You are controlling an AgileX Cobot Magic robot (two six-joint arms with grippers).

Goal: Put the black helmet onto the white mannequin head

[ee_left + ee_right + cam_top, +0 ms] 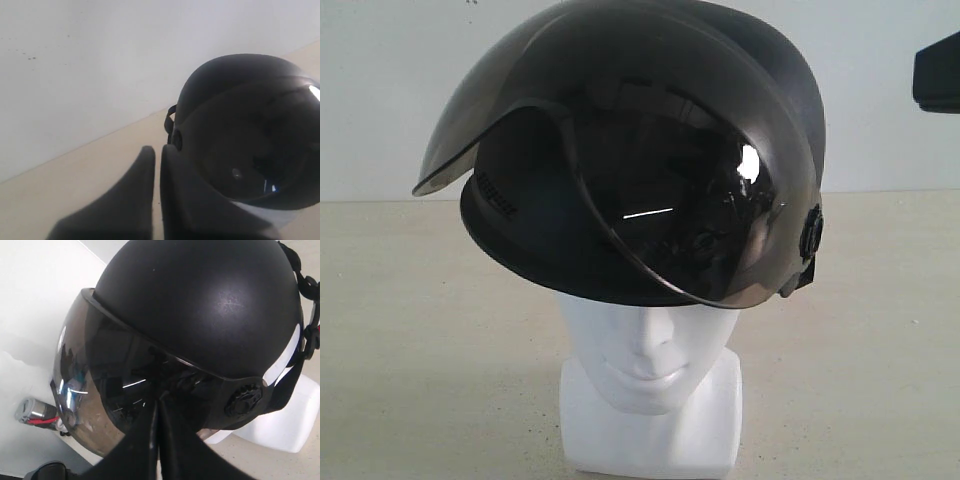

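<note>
The black helmet sits on the white mannequin head, canted sideways and covering it to the nose. Lopsided like this, a nudge could tip it onto the desk. The left fingers and right fingers are pressed together, empty, close to the shell. Whether they touch it is unclear. Only the exterior view shows the tilt, and the wrist views show the fingers.
</note>
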